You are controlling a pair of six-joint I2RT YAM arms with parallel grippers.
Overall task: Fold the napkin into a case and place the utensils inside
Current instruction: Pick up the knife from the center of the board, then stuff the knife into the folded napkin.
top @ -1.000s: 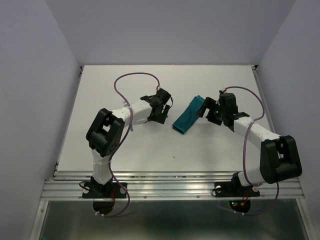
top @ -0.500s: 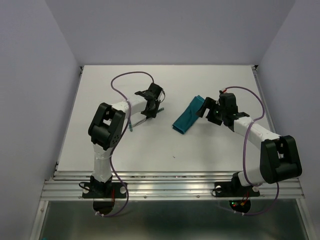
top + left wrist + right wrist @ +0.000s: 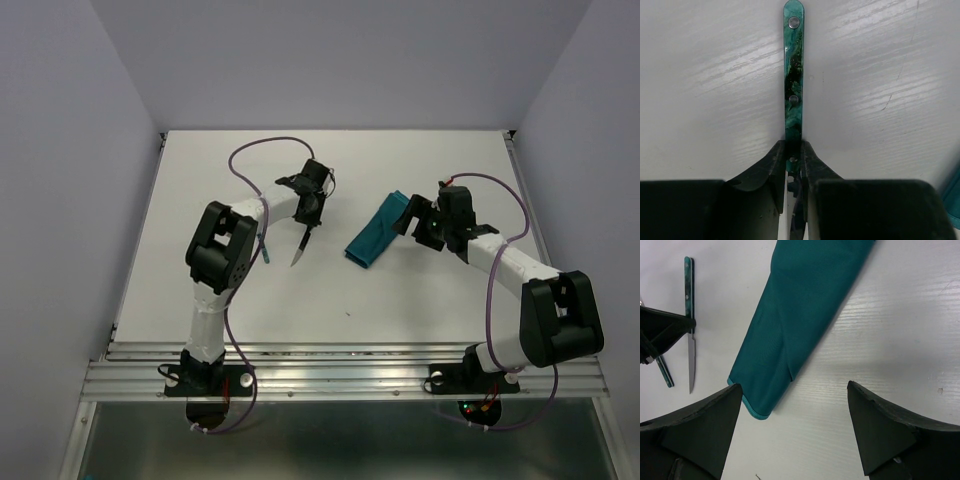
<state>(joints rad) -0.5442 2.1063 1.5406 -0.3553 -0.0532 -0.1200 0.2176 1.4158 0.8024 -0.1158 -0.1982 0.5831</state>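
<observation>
Top external: L gripper tip-down on knife

Both the left arm, at lower left of the top view, and the right arm, at lower right, are white tubes joined by bulky black housings on black base plates. A thin purple cable loops along each. The right gripper has matte black wedge fingers.

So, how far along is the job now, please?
Done: the napkin lies folded as a narrow case. In hand: the left gripper pinches a knife by its handle. Left: no utensil shows inside yet, another utensil lies on the table, and the right gripper stands open.
</observation>
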